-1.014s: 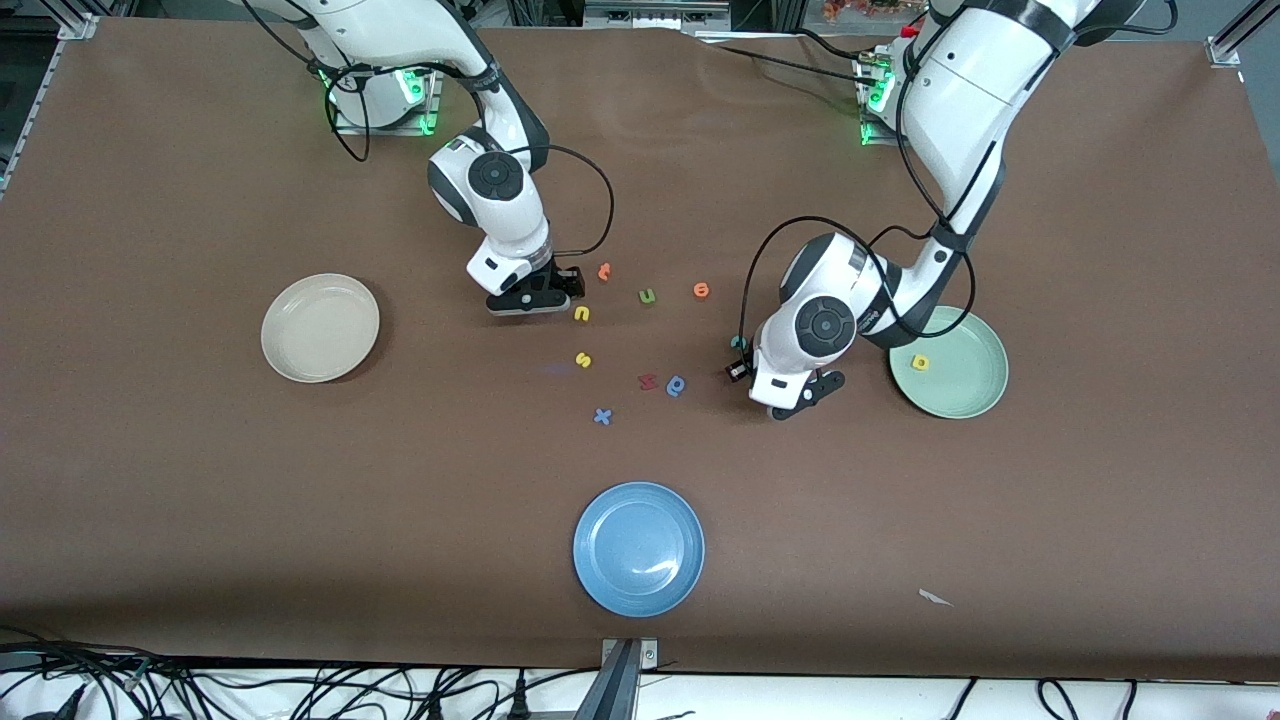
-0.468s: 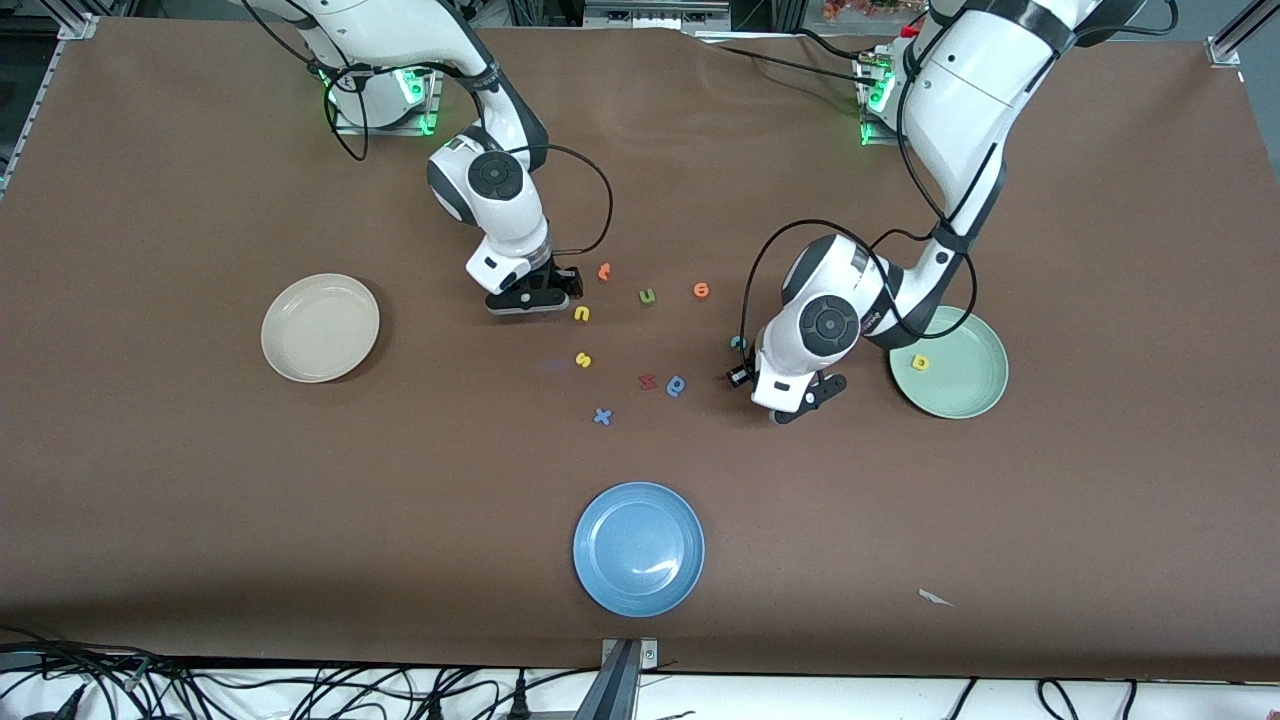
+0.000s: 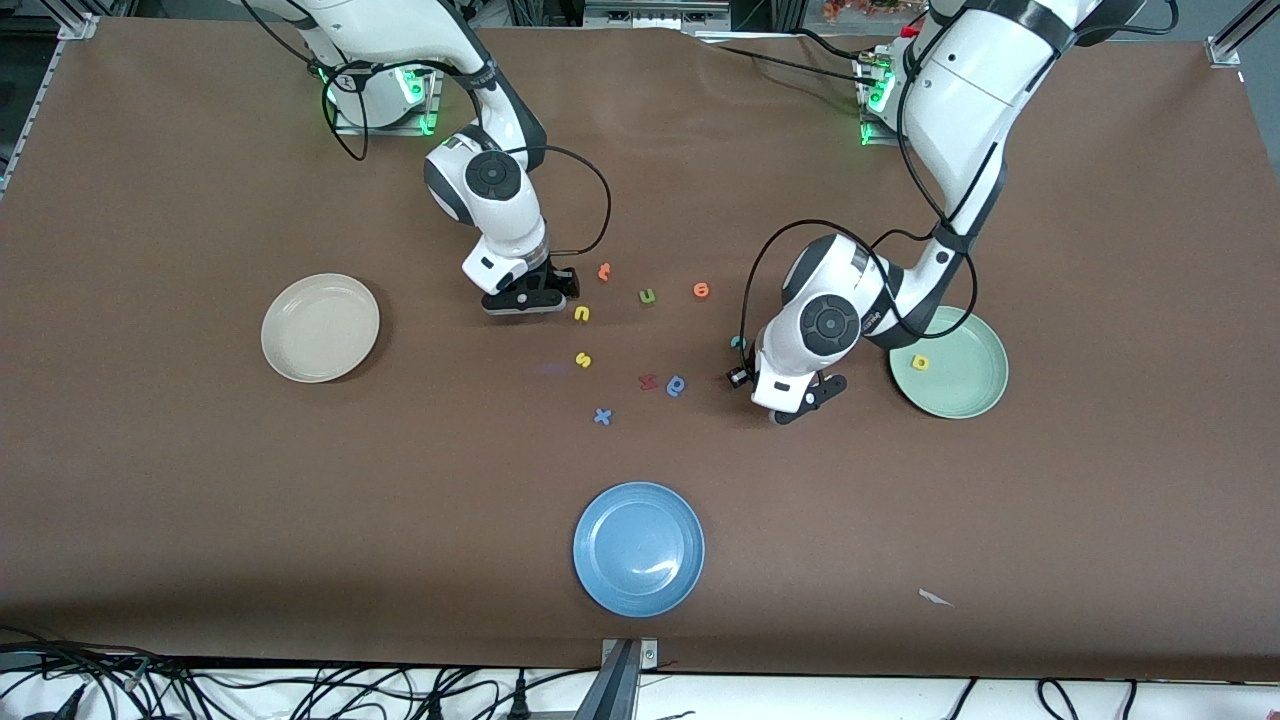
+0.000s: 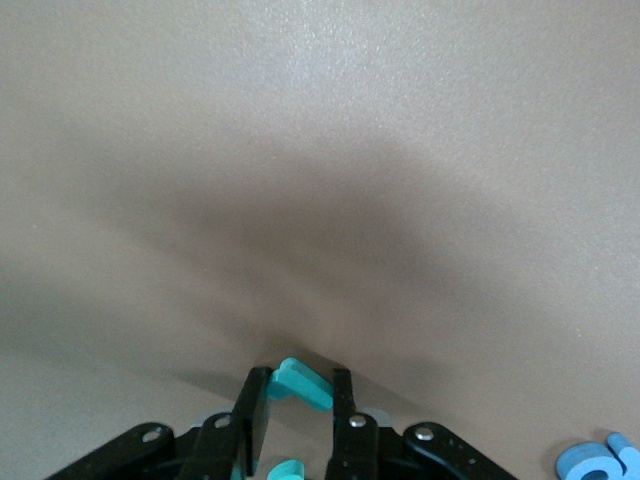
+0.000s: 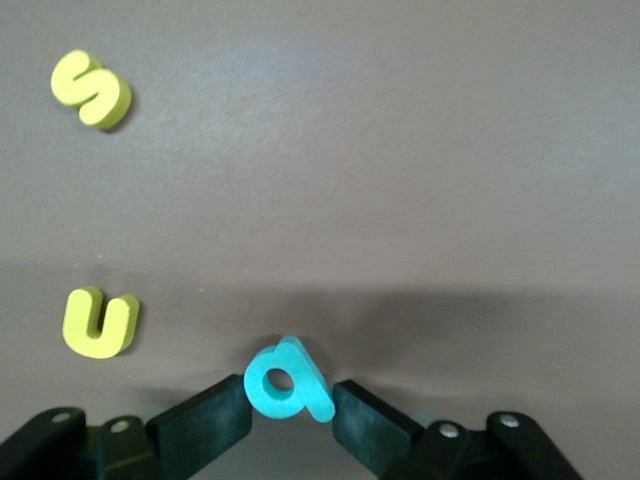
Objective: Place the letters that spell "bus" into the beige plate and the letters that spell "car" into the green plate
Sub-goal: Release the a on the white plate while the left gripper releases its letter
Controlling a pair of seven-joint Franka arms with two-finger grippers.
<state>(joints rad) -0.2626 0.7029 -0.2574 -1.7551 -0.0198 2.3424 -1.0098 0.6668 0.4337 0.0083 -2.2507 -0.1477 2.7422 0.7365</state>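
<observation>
My right gripper (image 3: 566, 290) (image 5: 290, 398) is shut on the teal "a" (image 5: 285, 380), low over the table beside the yellow "u" (image 3: 581, 313) (image 5: 98, 322). The yellow "s" (image 3: 583, 360) (image 5: 90, 88) lies nearer the front camera. My left gripper (image 3: 738, 377) (image 4: 300, 400) is shut on a teal letter (image 4: 305, 385) whose shape I cannot read. A teal "c" (image 3: 738, 342) lies just beside it. The yellow "a" (image 3: 920, 362) lies in the green plate (image 3: 965, 392). The beige plate (image 3: 320, 327) holds nothing.
Loose letters lie between the arms: a green "u" (image 3: 647, 295), two orange ones (image 3: 604, 270) (image 3: 701, 290), a red one (image 3: 647, 381), a blue one (image 3: 676, 385) (image 4: 598, 462) and a blue "x" (image 3: 602, 416). A blue plate (image 3: 638, 548) sits near the front edge.
The left gripper's fingers have come together on the teal letter. The right hand has shifted slightly toward its base with the "a".
</observation>
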